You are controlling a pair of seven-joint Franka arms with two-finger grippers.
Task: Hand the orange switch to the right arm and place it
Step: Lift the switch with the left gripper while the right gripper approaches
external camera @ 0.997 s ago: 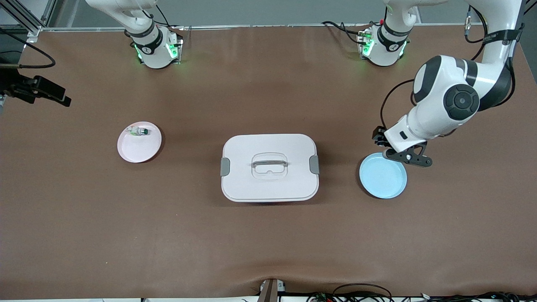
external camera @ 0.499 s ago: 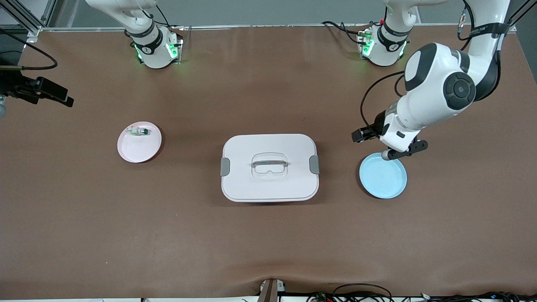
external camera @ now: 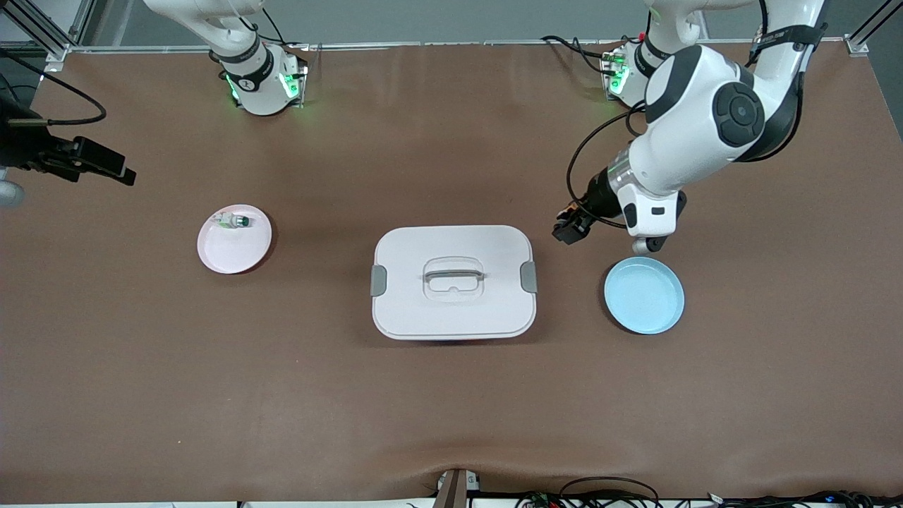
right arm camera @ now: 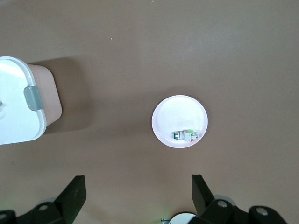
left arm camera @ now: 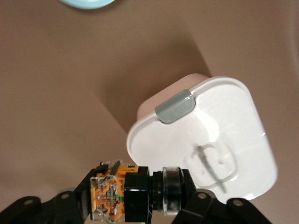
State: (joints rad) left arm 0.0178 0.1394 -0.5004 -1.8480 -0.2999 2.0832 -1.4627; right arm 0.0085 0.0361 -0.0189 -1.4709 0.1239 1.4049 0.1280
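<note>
My left claw [left arm camera: 135,198] is clamped on the orange switch [left arm camera: 122,193]; through the left wrist view I see its black block, the orange-tinted clear housing and the round cap pinched crosswise between my fingers, lying on its side. In the front view that claw [external camera: 573,229] hangs in the air over the bare brown surface [external camera: 451,395], between the white lidded container [external camera: 452,281] and the light blue plate [external camera: 644,295], which sits empty at about 4 o'clock from the claw. I judge the switch is held sideways so one end stays free for my other claw to take.

My right claw [right arm camera: 135,196] stands wide, holding nothing, up over the right arm's end of the surface. From its wrist view I look down on the small pink-white plate [right arm camera: 180,112], which carries a clear-white part with a green cap [right arm camera: 185,135] — not the one I want. In the front view this claw [external camera: 106,166] shows at 10 o'clock from that plate [external camera: 229,254].

The two claws are well apart, with the container at the middle between them. The handover is not yet done; I judge the next step is bringing both claws together above the container, with the right one kept wide until it brackets the free end.
</note>
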